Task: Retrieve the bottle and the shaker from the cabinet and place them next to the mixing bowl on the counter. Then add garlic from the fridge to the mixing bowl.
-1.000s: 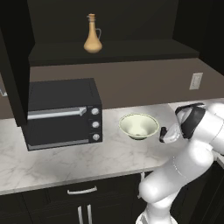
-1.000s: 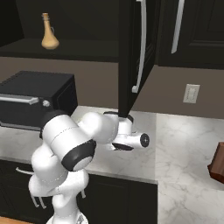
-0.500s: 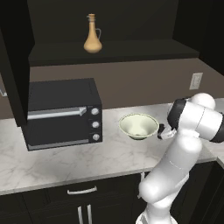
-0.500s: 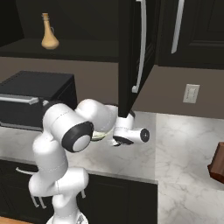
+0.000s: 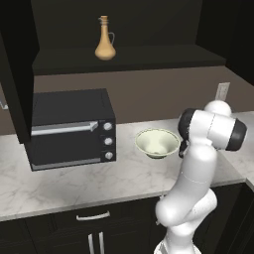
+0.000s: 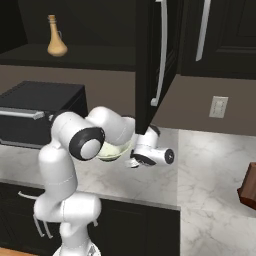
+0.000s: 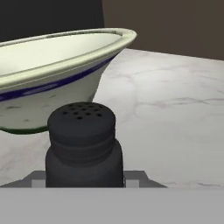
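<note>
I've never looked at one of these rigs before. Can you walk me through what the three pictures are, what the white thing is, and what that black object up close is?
The white thing is a robot arm in a rendered kitchen. Two pictures come from cameras on its base, looking over it from left and right. The third is from a camera on its hand.

On the marbled counter sit a black toaster oven and a pale mixing bowl. A tan bottle stands on the open cabinet's shelf.

The black object is a shaker with a perforated top, sitting between the gripper's fingers beside the bowl. Whether it rests on the counter isn't visible.
</note>
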Robot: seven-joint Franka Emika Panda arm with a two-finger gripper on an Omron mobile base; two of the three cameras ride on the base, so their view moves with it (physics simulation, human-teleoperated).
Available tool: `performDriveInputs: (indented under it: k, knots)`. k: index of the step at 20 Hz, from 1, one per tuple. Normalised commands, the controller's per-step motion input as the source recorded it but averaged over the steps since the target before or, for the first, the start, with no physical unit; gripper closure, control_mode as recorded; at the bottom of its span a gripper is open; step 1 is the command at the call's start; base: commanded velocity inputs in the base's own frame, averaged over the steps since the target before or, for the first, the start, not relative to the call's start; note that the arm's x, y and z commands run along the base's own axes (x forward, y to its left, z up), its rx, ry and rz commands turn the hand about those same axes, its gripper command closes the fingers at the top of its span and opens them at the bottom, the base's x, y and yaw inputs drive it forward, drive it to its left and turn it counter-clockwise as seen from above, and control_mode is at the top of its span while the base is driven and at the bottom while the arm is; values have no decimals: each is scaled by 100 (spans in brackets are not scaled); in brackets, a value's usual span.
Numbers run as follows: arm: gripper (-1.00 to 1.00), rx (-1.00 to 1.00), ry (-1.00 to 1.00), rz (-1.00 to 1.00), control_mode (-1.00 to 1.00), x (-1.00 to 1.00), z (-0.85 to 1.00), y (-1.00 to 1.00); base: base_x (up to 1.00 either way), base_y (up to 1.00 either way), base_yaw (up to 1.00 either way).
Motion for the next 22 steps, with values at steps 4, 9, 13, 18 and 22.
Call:
performDriveInputs:
  k: [4,9,13,18,22]
  knots:
    - [100,0,0,0,-100,0,0,0,0,0,0]
    - [-100,0,0,0,-100,0,0,0,0,0,0]
    - [-100,0,0,0,-100,0,0,0,0,0,0]
    - [-100,0,0,0,-100,0,0,0,0,0,0]
    - [-100,0,0,0,-100,-10,0,0,0,0,0]
